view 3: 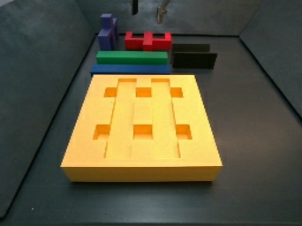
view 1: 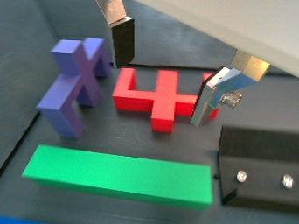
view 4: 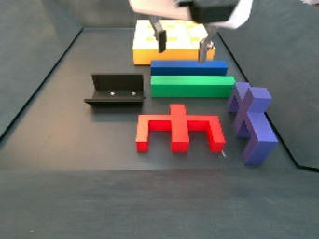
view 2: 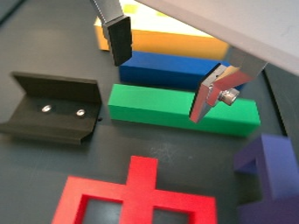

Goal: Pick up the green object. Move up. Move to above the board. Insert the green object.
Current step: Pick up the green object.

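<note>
step: pre-pick | gripper [view 2: 163, 72] above the gap between the red and green objects, jaws apart, empty | next: descend, straddle bar, close | the board [view 3: 80, 132] untouched

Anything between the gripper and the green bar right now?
Nothing visible. The gripper hangs open above the gap between the red and green objects, empty air between its fingers in both wrist views. The blue bar lies alongside, the fixture off to one end; neither blocks a straight descent.

no readable text, labels or numbers
</note>
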Available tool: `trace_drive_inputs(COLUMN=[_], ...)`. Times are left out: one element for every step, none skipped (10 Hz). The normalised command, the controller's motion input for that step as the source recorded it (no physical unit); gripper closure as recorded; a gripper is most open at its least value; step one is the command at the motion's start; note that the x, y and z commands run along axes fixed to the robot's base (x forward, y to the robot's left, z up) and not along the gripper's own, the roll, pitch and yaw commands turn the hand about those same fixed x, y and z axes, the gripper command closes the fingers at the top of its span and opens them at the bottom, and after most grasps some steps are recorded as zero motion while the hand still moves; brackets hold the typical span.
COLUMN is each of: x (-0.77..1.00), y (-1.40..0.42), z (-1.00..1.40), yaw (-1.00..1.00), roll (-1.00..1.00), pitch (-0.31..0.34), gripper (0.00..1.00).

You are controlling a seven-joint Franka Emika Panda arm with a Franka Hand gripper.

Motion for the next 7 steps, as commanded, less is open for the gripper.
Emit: trace_drive_inputs(x=[0.00, 0.00, 0.00, 0.00, 0.00, 0.00, 0.00], y=[0.00, 0.00, 0.00, -0.15, -0.11, -0.04, -0.12], z=[-0.32, -0.30, -0.25, -0.13, -0.12, -0.09, 0.00], yaw=[-1.00, -1.00, -1.00, -0.91, -0.97, -1.00, -0.92], roll=[0.00, -0.02, -0.06, -0.13, -0.12, -0.12, -0.15], pitch=[-0.027, -0.050, -0.084, -0.177, -0.163, -0.131, -0.106], gripper=[0.00, 0.00, 0.00, 0.00, 0.00, 0.00, 0.00])
